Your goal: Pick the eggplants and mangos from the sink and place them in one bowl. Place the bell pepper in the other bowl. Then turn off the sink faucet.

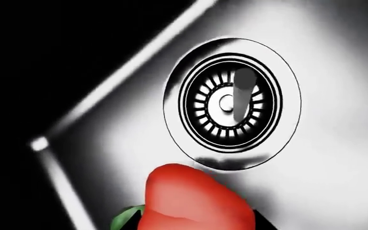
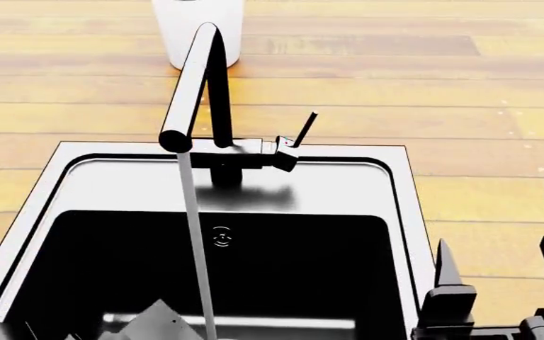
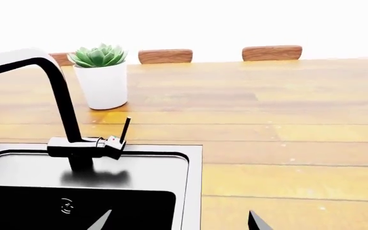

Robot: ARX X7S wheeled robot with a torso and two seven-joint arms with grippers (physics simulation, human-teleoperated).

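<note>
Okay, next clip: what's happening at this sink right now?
Water is running from the tall black faucet into the black-walled steel sink. The left wrist camera looks down at the round metal drain, with the small glossy red bell pepper close in front of it; whether it is gripped can't be told. The right gripper hangs open beside the sink's rim, holding nothing.

Right end effector (image 2: 499, 273): matte black, two pointed wedge-shaped fingers (image 2: 444, 263) on blocky bases.

head looks down on the sink faucet (image 2: 217, 106), shared with the lower right wrist view.
</note>
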